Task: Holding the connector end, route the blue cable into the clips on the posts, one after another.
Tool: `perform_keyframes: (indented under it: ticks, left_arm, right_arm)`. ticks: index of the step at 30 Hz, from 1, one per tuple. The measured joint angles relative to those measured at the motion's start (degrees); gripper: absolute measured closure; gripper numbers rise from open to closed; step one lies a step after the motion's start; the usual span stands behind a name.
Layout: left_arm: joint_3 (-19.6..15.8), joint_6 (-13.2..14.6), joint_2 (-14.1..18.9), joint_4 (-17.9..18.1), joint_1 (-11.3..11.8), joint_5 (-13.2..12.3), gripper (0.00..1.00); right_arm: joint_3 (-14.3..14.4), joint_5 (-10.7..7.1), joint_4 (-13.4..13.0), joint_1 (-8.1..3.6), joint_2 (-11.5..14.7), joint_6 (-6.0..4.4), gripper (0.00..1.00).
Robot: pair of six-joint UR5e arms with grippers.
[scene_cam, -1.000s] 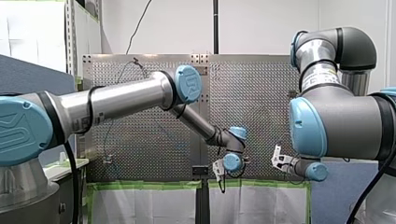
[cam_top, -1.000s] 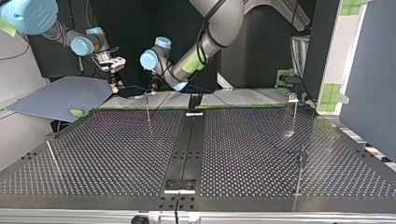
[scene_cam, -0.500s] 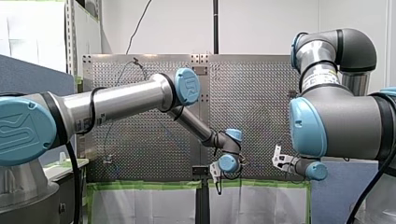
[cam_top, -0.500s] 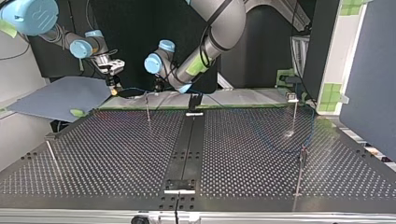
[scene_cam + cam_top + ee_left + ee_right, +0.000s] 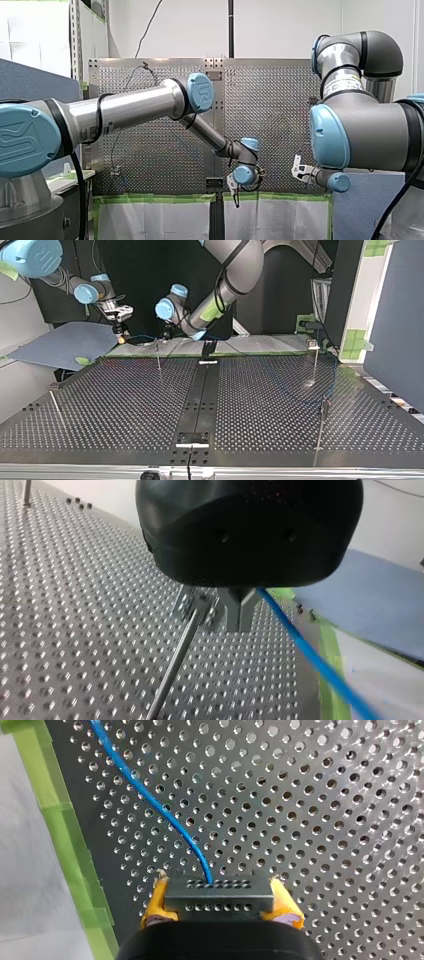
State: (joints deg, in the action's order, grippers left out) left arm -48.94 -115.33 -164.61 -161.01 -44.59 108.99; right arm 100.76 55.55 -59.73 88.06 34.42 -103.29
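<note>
In the right wrist view my right gripper [image 5: 220, 912] is shut with its yellow pads on the grey connector [image 5: 219, 897], from which the blue cable [image 5: 150, 802] runs away over the perforated plate. My left gripper [image 5: 240, 612] has its metal fingers shut on the blue cable [image 5: 310, 655], right beside a clip on a thin post [image 5: 175, 665]. In the top view my left gripper [image 5: 166, 334] hangs just behind that post [image 5: 158, 355], with my right gripper [image 5: 120, 335] to its left. The cable [image 5: 142, 336] spans between them. In the front view my left gripper [image 5: 235, 192] and my right gripper [image 5: 296, 169] hang at the plate's near edge.
Other thin posts stand on the perforated table [image 5: 125, 405]: one at the top view's left [image 5: 55, 407] and two at its right [image 5: 315, 362] [image 5: 321, 425]. Faint blue cable [image 5: 305, 399] trails past the right-hand posts. A grey-blue sheet [image 5: 65, 342] lies beyond the table's left corner.
My left gripper has shifted a little to the top view's right and slightly lower, keeping its hold on the cable. My right gripper has barely moved.
</note>
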Motion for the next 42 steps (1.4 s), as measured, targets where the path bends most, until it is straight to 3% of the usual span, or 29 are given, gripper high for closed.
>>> perform_keyframes:
  ticks: [6, 21, 25, 42]
  left_arm:
    - [0.0, -0.1, 0.0, 0.1, 1.3, 0.5, 1.0]
    - [0.2, -0.4, 0.0, 0.2, 2.5, -4.0, 1.0]
    - [0.8, -1.5, 0.0, 0.3, 2.8, -6.1, 1.0]
    - [1.9, -6.2, -0.5, 0.5, 5.3, -10.4, 1.0]
  right_arm:
    - [-0.6, 0.01, 0.0, 0.15, 0.0, -0.01, 1.0]
    - [-2.4, -0.03, 0.3, 0.31, 0.0, -0.55, 1.0]
    - [-3.2, -0.06, 0.4, 0.41, 0.0, -0.94, 1.0]
    - [-6.3, 0.7, 1.1, 0.92, 0.0, -1.47, 1.0]
